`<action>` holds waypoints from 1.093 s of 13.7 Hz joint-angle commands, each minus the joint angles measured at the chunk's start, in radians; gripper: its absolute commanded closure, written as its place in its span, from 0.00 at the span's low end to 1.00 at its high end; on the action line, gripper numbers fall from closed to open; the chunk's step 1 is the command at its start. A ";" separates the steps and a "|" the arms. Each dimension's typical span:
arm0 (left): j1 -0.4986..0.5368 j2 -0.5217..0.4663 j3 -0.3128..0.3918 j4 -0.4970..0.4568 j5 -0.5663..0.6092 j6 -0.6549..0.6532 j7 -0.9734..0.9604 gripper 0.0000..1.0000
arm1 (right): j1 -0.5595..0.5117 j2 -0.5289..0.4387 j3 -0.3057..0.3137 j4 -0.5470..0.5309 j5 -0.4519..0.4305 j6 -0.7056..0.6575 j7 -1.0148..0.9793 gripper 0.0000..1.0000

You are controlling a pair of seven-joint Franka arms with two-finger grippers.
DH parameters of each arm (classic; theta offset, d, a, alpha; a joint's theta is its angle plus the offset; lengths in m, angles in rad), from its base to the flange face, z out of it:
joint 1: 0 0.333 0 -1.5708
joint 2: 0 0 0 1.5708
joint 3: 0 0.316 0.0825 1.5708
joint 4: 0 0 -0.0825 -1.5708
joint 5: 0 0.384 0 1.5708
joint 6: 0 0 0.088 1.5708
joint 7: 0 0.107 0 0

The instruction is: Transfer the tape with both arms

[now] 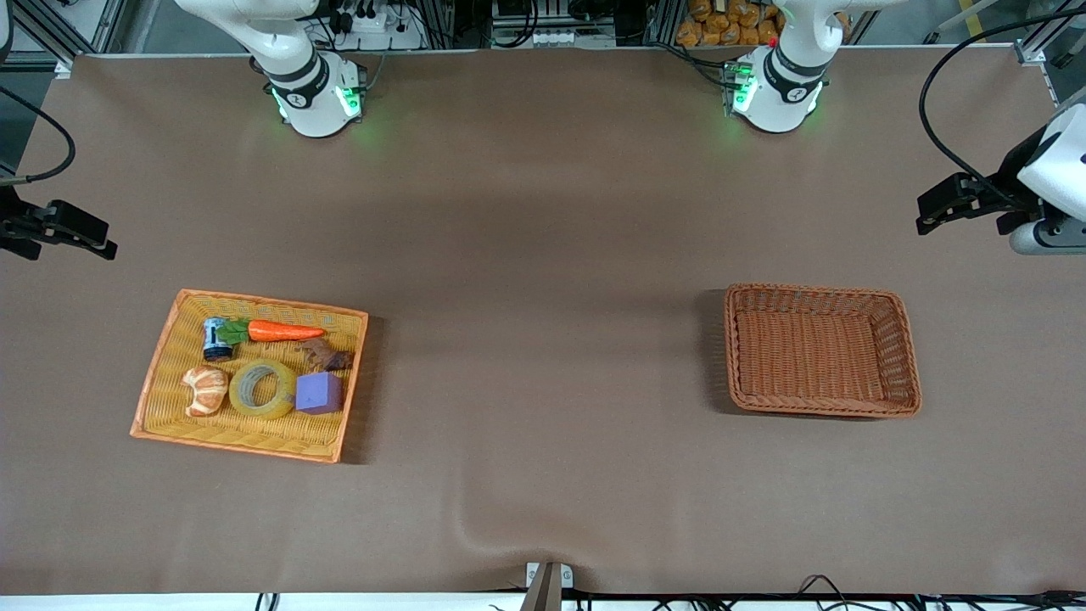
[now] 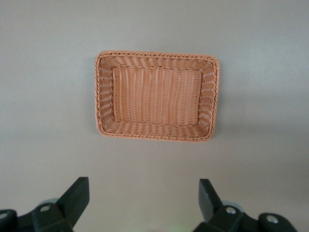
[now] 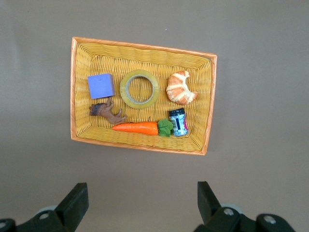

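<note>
1. The right gripper [image 3: 139,200] has its fingers [image 3: 75,200] spread wide apart with nothing between them; it hangs in the air above the desk at the right arm's end, with the yellow basket in its wrist view.
2. The left gripper [image 2: 142,198] also has its fingers [image 2: 207,195] wide apart and empty; it hangs above the desk at the left arm's end, with the brown wicker basket [image 2: 157,55] in its wrist view.
3. Both arms are drawn back to the ends of the desk [image 1: 543,255] and wait, their green-lit bases standing along its edge.
4. The tape [image 1: 281,393] lies flat in the yellow basket [image 1: 161,365], between the croissant [image 1: 205,390] and the purple cube [image 1: 319,393], touching or just beside each.
5. Farther from the front camera than the tape, the same basket holds a carrot [image 1: 284,331], a small blue can [image 1: 217,339] beside the carrot's green top, and a small brown figure [image 1: 327,356] just beside the cube.
6. The brown wicker basket sits well apart from the yellow one, toward the left arm's end, with nothing inside.
</note>
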 commanded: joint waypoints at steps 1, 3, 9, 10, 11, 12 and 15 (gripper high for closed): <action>0.007 0.014 0.000 0.029 -0.019 -0.025 0.020 0.00 | -0.008 0.006 0.013 -0.022 -0.009 0.032 0.022 0.00; -0.003 0.014 -0.006 0.021 -0.015 -0.025 -0.019 0.00 | -0.008 0.006 0.015 -0.088 0.002 0.101 0.015 0.00; 0.004 0.011 -0.015 0.001 -0.015 -0.023 -0.044 0.00 | 0.023 0.200 0.018 -0.251 0.070 0.452 -0.146 0.00; 0.006 0.011 -0.015 0.001 -0.015 -0.023 -0.044 0.00 | 0.032 0.252 0.019 -0.254 0.077 0.498 -0.209 0.00; 0.006 0.011 -0.015 0.001 -0.015 -0.023 -0.044 0.00 | 0.047 0.297 0.019 -0.254 0.078 0.531 -0.293 0.00; 0.004 0.011 -0.015 0.001 -0.015 -0.023 -0.044 0.00 | 0.062 0.334 0.018 -0.255 0.078 0.583 -0.344 0.00; 0.004 0.012 -0.015 0.001 -0.015 -0.019 -0.043 0.00 | 0.075 0.464 0.018 -0.252 0.075 0.715 -0.442 0.00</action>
